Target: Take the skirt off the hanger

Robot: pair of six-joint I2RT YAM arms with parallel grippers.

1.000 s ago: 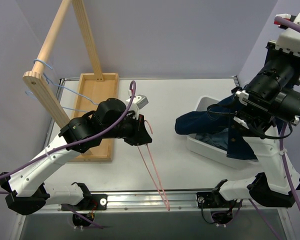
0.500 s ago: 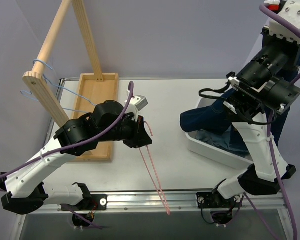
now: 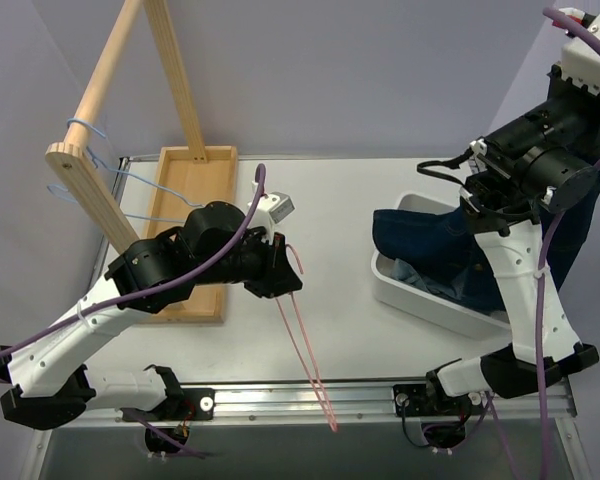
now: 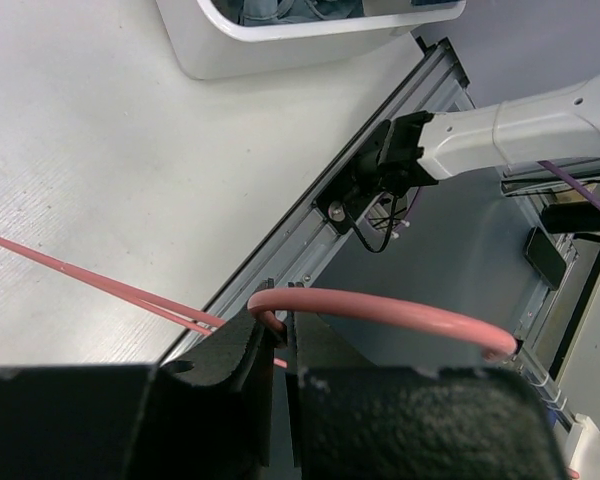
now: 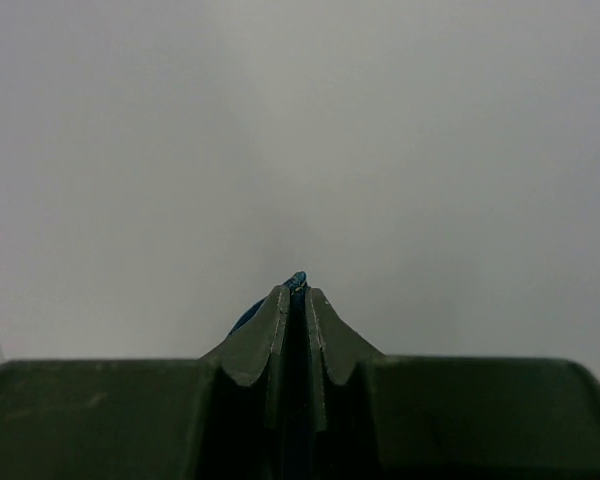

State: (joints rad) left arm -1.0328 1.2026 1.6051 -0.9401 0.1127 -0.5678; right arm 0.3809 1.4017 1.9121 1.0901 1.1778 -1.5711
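Top external had it, Mia: the pink hanger (image 4: 380, 304) was bare, its hook pinched between the jaws of the left gripper (image 3: 280, 272) and its long arms pointing at the table's near rail (image 3: 280, 393). The denim skirt (image 3: 420, 235) was off it, hanging from the raised right gripper (image 5: 292, 300) and trailing down into the white bin (image 3: 420, 305).

Saw it, Jon. On right wrist the jaws were pressed together on a sliver of blue cloth (nothing else showed there but blank wall). I'd call the separation done and the drop-off the step in hand.

Agreed. To my eye the next move called for lowering the skirt into the bin and only then letting go, because part of the cloth draped over the left rim.

And the bin wasn't empty. A paler garment (image 3: 430, 278) lay inside it, so the skirt would land on top.

What about the left side?

Nothing in the way. The wooden rack (image 3: 102, 75), its blue hangers (image 3: 83, 127) and the wooden tray (image 3: 195, 180) stood well apart from the bin.
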